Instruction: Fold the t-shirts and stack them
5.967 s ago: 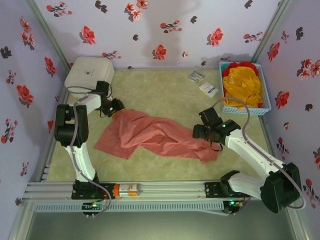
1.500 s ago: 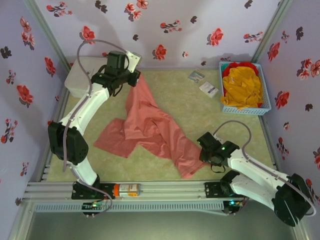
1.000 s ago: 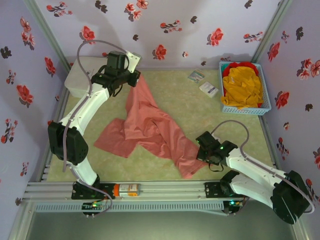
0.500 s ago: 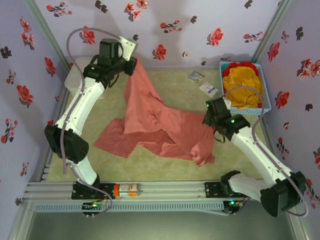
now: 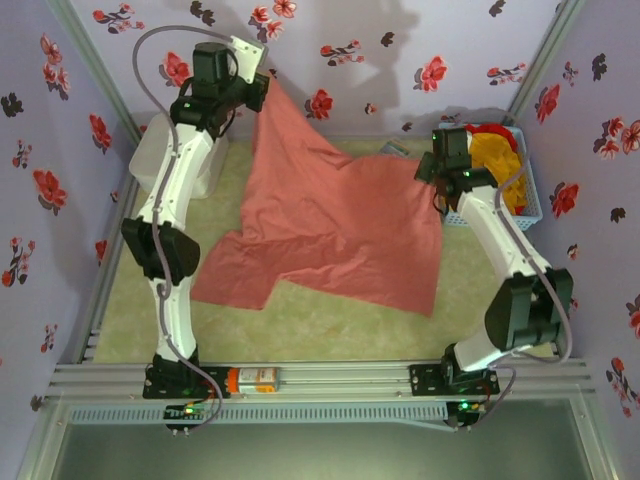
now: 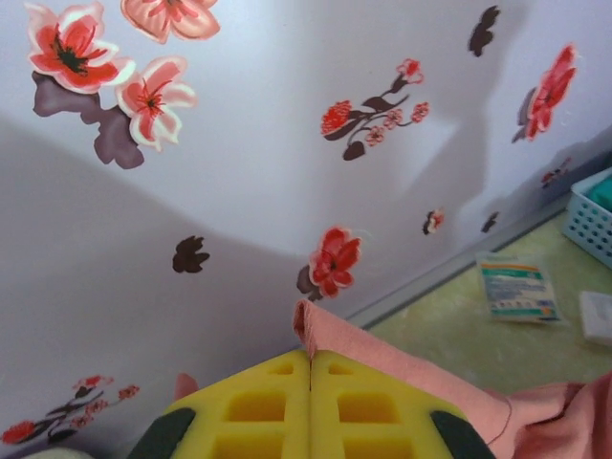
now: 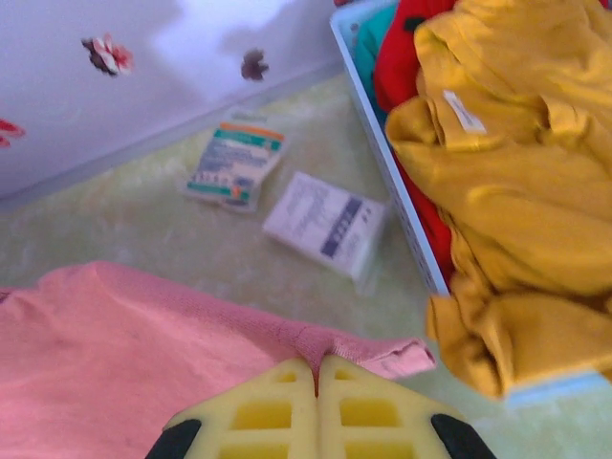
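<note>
Pink t-shirt (image 5: 335, 225) crosswise, free edge nearward

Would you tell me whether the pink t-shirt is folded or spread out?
Spread: the t-shirt hangs stretched between the left tool and right tool.

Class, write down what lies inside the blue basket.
Inside the blue basket a mustard t-shirt lies on top of a red t-shirt; a teal item shows at one corner. The basket floor is covered.

Nothing can be read. Two flat packets lie far right: one teal-banded packet (image 7: 236, 161), one white packet (image 7: 325, 228) with a dark print block, both too blurred. The white tag (image 7: 462, 110) on the mustard t-shirt (image 7: 516, 191) and the orange label (image 5: 252, 380) at the near edge are illegible too.
</note>
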